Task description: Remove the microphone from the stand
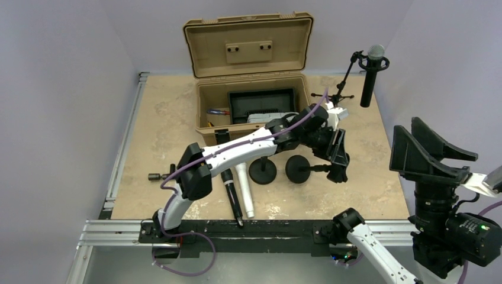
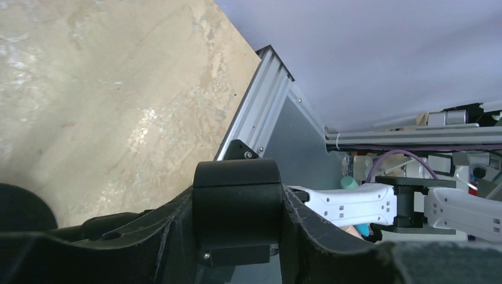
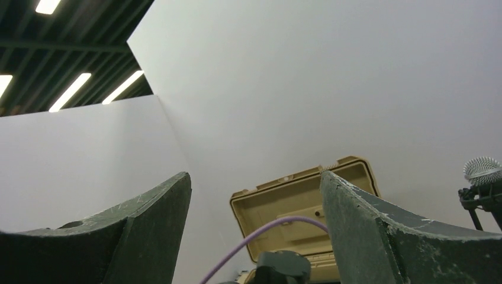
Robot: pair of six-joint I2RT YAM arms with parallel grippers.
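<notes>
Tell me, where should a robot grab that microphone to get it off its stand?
Probably the microphone's black handle, from the side nearest the arms: it hangs bare and nearly upright below the clip, where alone the stand touches it.

Microphone (image 1: 369, 74): black body, silver mesh head up, hanging near upright, well above the counter (image 1: 166, 112) at its far right corner. Seated in what looks like a ring clip at the tip of the stand (image 1: 348, 72), a thin black boom rising from low legs.
</notes>
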